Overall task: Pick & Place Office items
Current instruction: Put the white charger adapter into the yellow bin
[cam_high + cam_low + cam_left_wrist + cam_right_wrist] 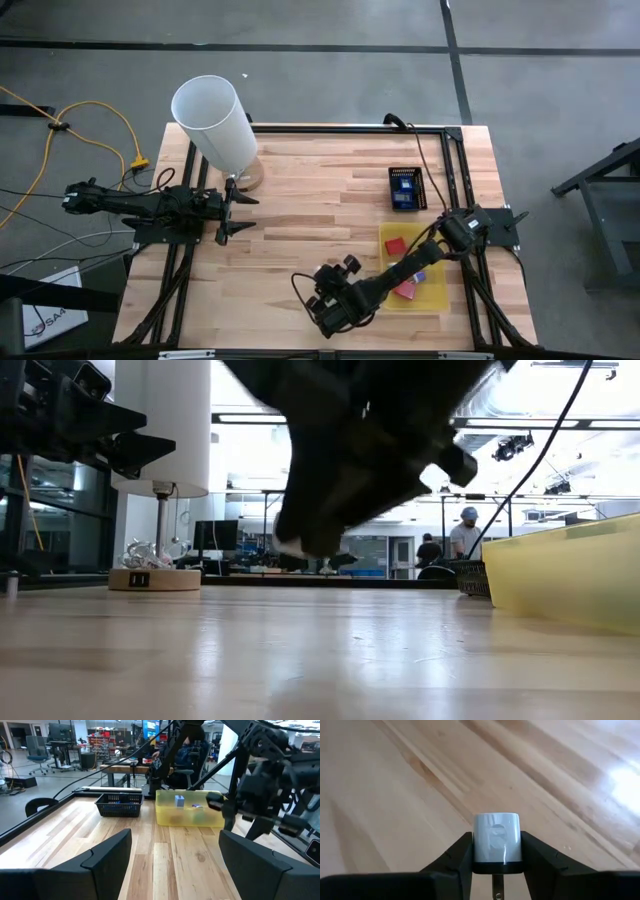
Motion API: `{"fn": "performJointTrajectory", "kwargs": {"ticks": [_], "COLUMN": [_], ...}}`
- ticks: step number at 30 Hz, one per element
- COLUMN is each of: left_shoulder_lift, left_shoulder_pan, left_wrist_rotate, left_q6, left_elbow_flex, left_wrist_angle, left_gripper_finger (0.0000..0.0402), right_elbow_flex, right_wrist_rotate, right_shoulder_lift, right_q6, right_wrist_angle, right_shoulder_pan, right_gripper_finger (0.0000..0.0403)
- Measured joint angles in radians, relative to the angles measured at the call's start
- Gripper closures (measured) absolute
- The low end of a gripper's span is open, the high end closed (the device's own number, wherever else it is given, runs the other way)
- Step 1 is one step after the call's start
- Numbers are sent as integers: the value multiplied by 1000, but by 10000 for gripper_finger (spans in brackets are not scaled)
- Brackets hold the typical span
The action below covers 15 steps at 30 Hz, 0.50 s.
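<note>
From above, we see the right gripper (322, 308) over bare table (300, 230) just beside the yellow tray (436, 296), which holds red pieces (396, 243); the left gripper (236, 208) waits beside the white cylinder (214, 122), fingers spread. At table height, the right arm (370, 450) hangs blurred before us. Past the left fingers (107, 855), released, we see the tray (190, 815) ahead with a blue piece (179, 800). Between the right fingers (457, 857) we grasp a white block (497, 840), pinched on both sides.
</note>
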Motion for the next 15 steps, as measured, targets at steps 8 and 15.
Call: {"fn": "performJointTrajectory", "kwargs": {"ticks": [8,15], "left_shoulder_lift": [0,0], "left_shoulder_pan": [0,0], "left_wrist_rotate": [0,0], "left_q6": [0,0], "left_elbow_flex": [0,0], "left_wrist_angle": [0,0], "left_gripper_finger": [109,109], "right_elbow_flex": [0,0], "right_wrist_rotate": [121,146], "right_shoulder_lift": [-48,-104], "right_q6": [-2,-5], "right_wrist_angle": [-30,-69], "right_shoulder_pan": [29,32], "right_gripper_finger": [279,281]}}
